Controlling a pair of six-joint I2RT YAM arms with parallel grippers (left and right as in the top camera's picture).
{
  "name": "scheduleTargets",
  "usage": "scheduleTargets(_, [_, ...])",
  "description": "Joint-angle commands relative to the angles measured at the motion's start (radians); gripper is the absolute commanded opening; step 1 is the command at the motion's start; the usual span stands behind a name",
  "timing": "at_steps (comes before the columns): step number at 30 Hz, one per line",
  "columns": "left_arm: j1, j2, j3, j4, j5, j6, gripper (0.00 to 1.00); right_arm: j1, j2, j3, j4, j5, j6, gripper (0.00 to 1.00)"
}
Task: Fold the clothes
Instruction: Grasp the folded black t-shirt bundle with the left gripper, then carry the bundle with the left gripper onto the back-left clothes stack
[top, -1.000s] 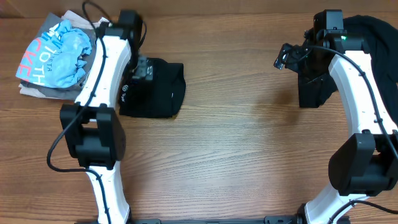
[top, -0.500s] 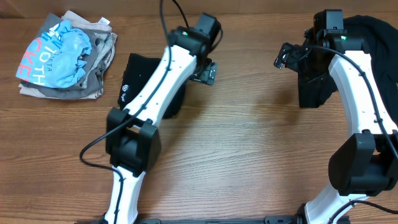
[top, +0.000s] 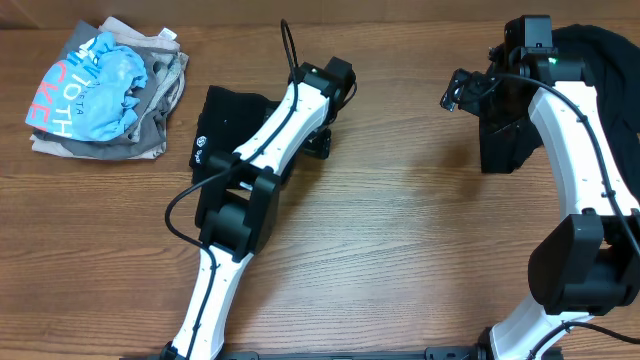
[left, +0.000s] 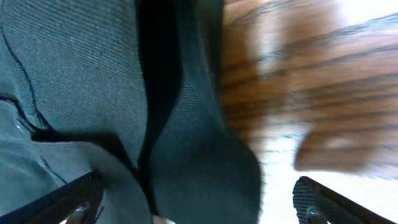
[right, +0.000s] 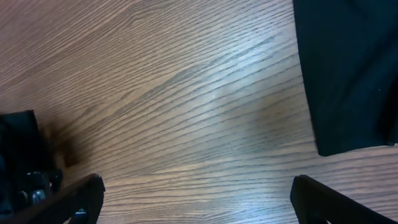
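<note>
Overhead and wrist views of a two-arm folding station on a wooden table (top: 400, 250). A folded black T-shirt (top: 225, 125) lies left of centre, its small white logo (top: 200, 155) at the near left corner. The left arm (top: 280, 130) stretches diagonally across this shirt. The left gripper (left: 199, 196) hangs above the shirt's right edge with its jaws spread wide. In the left wrist view, dark cloth fills the left half of the frame and blurred wood grain the right, and neither fingertip (left: 84, 190) closes on the fabric. At the far left corner of the table rests a loose pile of clothes (top: 100, 90), a light blue garment with pink lettering on top of grey ones, close beside the black shirt. At the far right, a second black garment (right: 348, 68) lies crumpled at the table's edge. The right gripper (right: 196, 193) is also wide open and empty, poised over bare wood just beside that garment's straight edge and corner.
</note>
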Motion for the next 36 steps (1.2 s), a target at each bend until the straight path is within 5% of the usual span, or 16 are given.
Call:
scheduleTargets(1, [0.014,0.056,-0.003,-0.017,-0.129,-0.027,1.0,0.004,-0.003,0.007,0.006,0.007,-0.006,1.0])
scheduleTargets(5, [0.042,0.087,-0.003,-0.038,-0.163,-0.027,1.0,0.004,-0.003,0.007,0.009,0.007,-0.006,1.0])
scheduleTargets(11, [0.094,0.149,-0.003,-0.054,-0.159,-0.027,0.88,0.004,-0.003,0.007,0.02,0.006,-0.006,1.0])
scheduleTargets(12, [0.101,0.158,-0.003,-0.054,-0.159,-0.027,0.81,0.004,-0.003,0.007,0.021,0.007,-0.006,1.0])
scheduleTargets(16, [0.111,0.177,-0.003,-0.055,-0.159,-0.016,0.04,0.004,-0.003,0.007,0.021,0.007,-0.006,1.0])
scheduleTargets(21, [0.114,0.176,0.037,-0.119,-0.159,0.01,0.04,0.004,-0.003,0.007,0.019,0.007,-0.006,1.0])
scheduleTargets(29, [0.172,0.102,0.459,-0.398,-0.121,0.085,0.04,0.004,-0.003,0.007,0.016,0.006,-0.006,1.0])
scheduleTargets(36, [0.233,-0.068,0.603,-0.393,-0.092,0.2,0.04,0.004,-0.003,0.007,-0.01,0.006,-0.006,1.0])
